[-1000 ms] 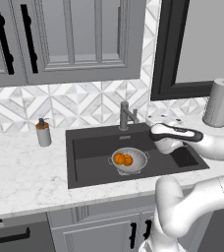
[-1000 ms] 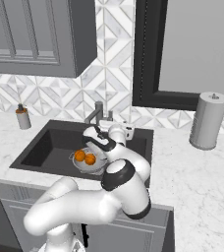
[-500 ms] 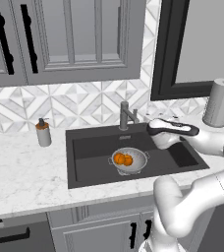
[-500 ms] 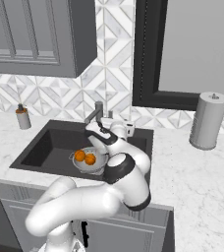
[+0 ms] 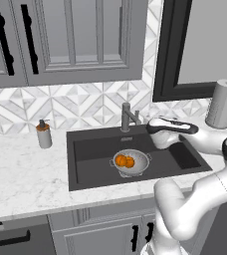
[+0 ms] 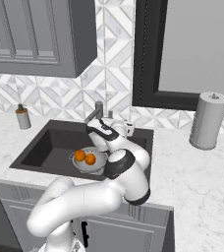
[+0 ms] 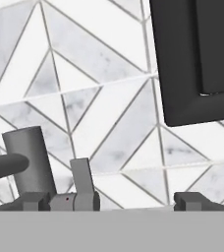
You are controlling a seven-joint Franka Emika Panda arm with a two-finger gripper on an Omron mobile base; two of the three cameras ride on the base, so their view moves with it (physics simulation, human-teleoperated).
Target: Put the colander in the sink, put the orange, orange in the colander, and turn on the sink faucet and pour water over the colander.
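Your gripper (image 7: 114, 201) sits with its fingers spread apart, just beside the sink faucet (image 5: 128, 117), whose lever (image 7: 82, 183) stands between the fingertips. Below and to the left, the colander (image 5: 131, 163) rests in the sink (image 5: 85, 172), holding both oranges (image 5: 125, 161).

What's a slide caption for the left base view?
End effector beside the sink faucet; two oranges sit in the colander in the sink.

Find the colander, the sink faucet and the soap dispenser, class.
colander (image 5: 138, 166): left base view, front wall.
sink faucet (image 5: 126, 116): left base view, upright post.
soap dispenser (image 5: 44, 135): left base view, bottle body.
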